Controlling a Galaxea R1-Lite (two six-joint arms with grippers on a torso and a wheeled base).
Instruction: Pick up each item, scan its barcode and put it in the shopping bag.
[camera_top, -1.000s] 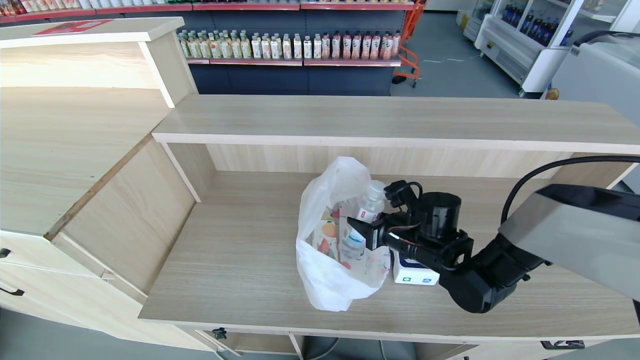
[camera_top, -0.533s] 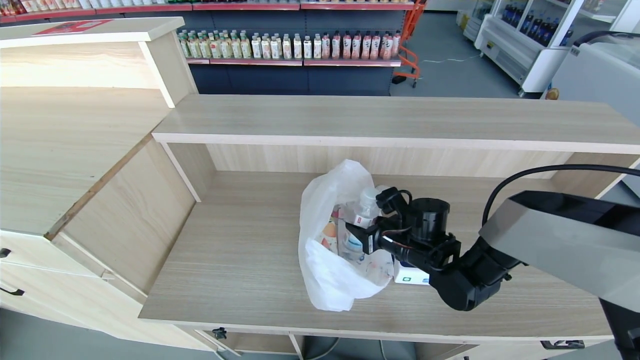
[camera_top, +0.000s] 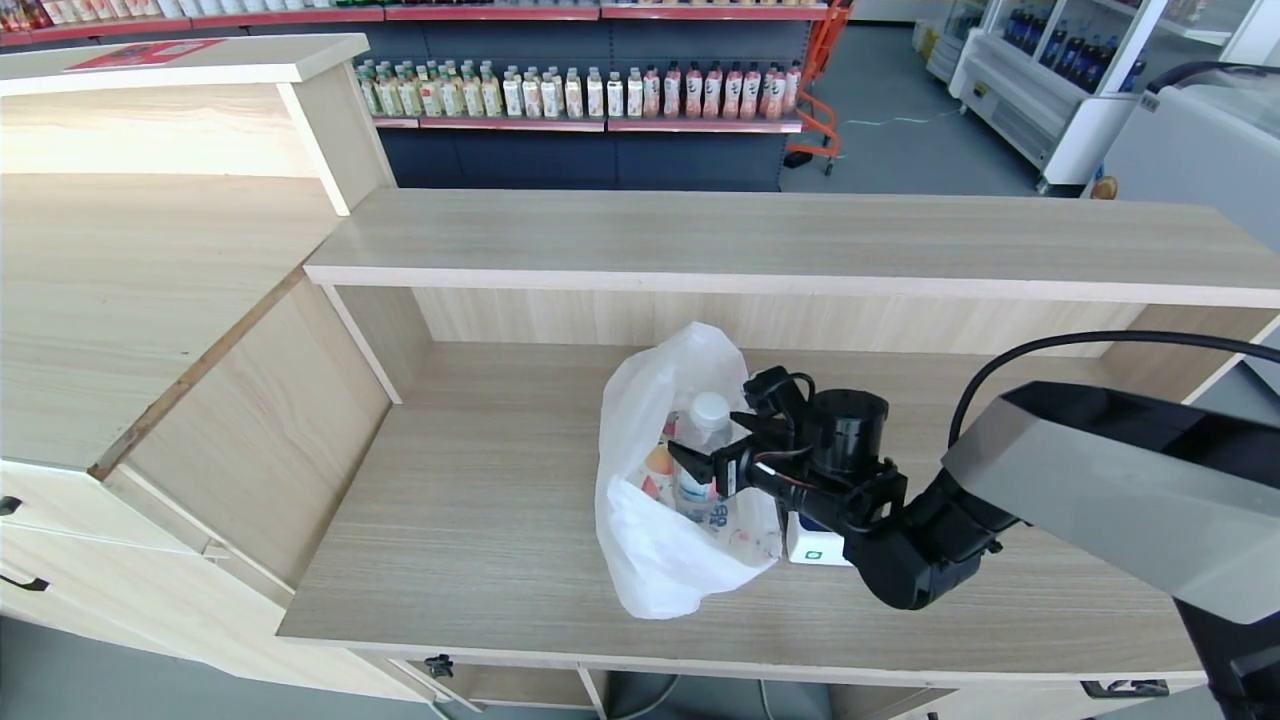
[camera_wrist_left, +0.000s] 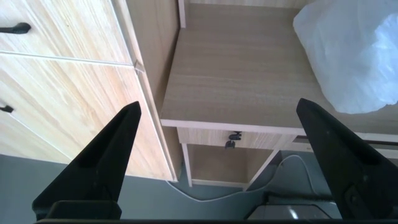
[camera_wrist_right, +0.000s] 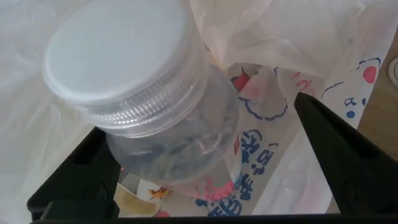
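Black right gripper splayed around bottle, over shopping bag

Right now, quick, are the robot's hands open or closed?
Left gripper: open, empty.
Right gripper: open, jaws either side of the bottle in the shopping bag.

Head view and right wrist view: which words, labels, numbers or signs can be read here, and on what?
None reads letter for letter.
Shopping bag: blue printed characters among fruit drawings, creased, illegible.
Bottle: blue label, too small.
White box: green mark, too small.
Red sign on the upper counter: blurred.
Shelf bottles: labels too small.
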